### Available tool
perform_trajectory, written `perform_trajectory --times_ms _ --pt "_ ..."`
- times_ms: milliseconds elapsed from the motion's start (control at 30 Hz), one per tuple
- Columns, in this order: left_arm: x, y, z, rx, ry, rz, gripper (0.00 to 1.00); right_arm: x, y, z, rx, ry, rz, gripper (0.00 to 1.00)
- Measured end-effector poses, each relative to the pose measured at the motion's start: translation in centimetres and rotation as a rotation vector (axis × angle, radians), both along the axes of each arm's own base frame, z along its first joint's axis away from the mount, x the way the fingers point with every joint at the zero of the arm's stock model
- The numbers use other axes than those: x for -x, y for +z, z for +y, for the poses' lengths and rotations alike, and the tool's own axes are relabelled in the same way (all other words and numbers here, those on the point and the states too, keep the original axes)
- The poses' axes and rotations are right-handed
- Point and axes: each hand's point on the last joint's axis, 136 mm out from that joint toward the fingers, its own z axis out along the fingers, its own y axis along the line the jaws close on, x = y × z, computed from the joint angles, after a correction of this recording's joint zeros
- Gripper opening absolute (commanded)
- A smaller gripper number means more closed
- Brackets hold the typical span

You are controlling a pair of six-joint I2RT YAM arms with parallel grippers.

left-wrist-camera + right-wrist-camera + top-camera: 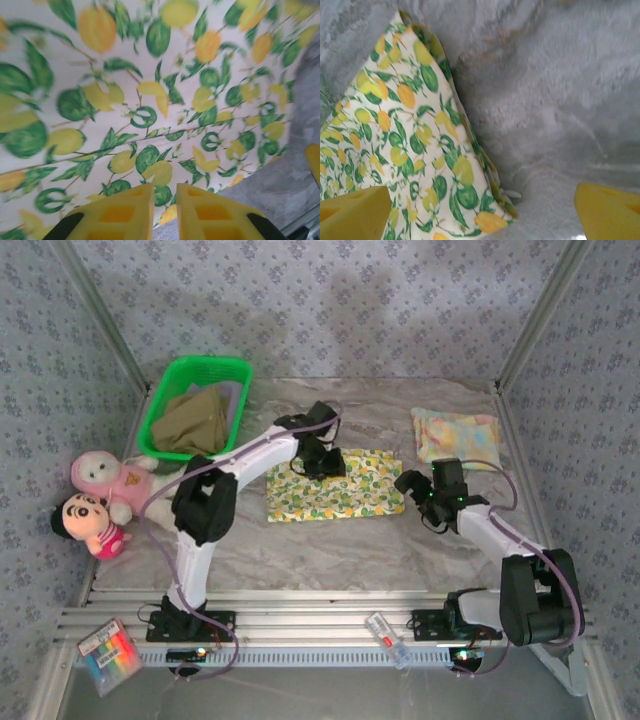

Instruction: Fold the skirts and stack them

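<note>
The yellow-green floral skirt (335, 495) (150, 100) (410, 150) lies flat in the middle of the table. My left gripper (322, 462) (165, 200) moves above it, its yellow fingers almost together but holding no cloth. My right gripper (418, 488) (482, 210) hovers open just over the skirt's right corner, holding nothing. A folded pastel pink-yellow-blue skirt (455, 435) rests at the back right. An olive-khaki skirt (190, 420) and a lavender-grey one (232, 395) lie in the green basket (200, 364).
Two plush dolls (105, 480) (88, 523) lie at the left edge below the basket. A coloured packet (110, 655) and a small clear packet (388, 638) lie on the front rail. Patterned walls close in the back and sides.
</note>
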Motion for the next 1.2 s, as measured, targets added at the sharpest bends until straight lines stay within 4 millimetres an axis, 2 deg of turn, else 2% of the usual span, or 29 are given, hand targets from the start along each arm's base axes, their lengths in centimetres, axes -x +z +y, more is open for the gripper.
perform_trajectory --times_ms 133,267,500,800,1000,1200 --pt "1.7 -3.8 -0.9 -0.023 -0.029 0.108 0.17 0.7 -1.2 1.0 -0.082 -0.010 0.026 0.94" --pt "2.6 -5.6 -0.7 -0.037 -0.033 0.168 0.17 0.5 -1.4 2.5 -0.139 -0.003 0.030 0.92" --pt "2.7 -5.9 -0.6 0.008 -0.013 0.216 0.17 0.3 -1.7 4.0 -0.193 -0.018 0.026 0.91" --pt "2.7 -5.8 -0.6 0.025 -0.006 0.222 0.17 0.4 -1.9 4.1 -0.198 -0.075 0.019 0.91" --pt "2.7 -5.9 -0.6 0.025 -0.006 0.222 0.17 0.8 -1.0 4.2 -0.177 -0.100 -0.009 0.91" --pt "2.7 -5.9 -0.6 0.025 -0.005 0.222 0.17 1.4 -1.7 4.1 -0.173 -0.127 0.008 0.92"
